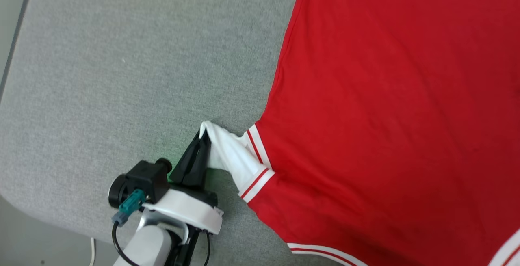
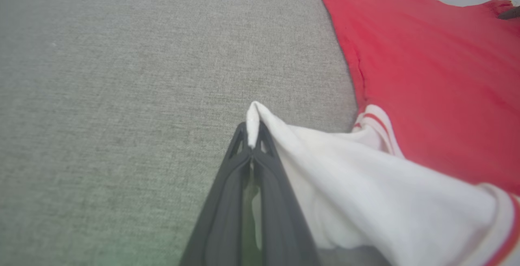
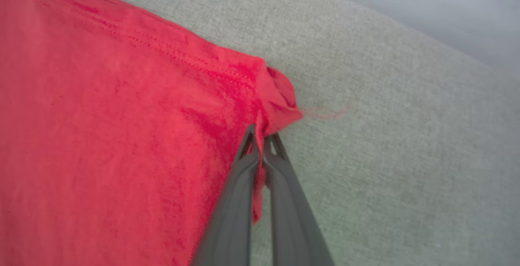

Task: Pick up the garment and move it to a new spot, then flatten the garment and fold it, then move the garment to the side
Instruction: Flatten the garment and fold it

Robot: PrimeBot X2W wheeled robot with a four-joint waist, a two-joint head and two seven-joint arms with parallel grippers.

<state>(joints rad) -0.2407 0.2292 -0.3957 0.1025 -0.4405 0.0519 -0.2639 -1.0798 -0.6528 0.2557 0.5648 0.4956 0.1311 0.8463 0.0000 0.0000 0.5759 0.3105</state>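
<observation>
Head view: the garment [image 1: 386, 95] lies spread on the grey counter [image 1: 122, 75], its long axis running up the picture, hem end far from the robot. The left claw [image 1: 204, 135] pinches the tip of the white sleeve [image 1: 233, 156], which points leftward. The right claw [image 3: 263, 136] is pressed together on a red hem corner.

garment [image 1: 386, 115]: spread on pad [image 1: 122, 75], right of its middle.
sleeve [image 1: 231, 156]: juts left from garment's body, tip pinched in left gripper [image 1: 203, 134].
right gripper [image 3: 263, 136]: pinches garment's corner, over pad.
</observation>
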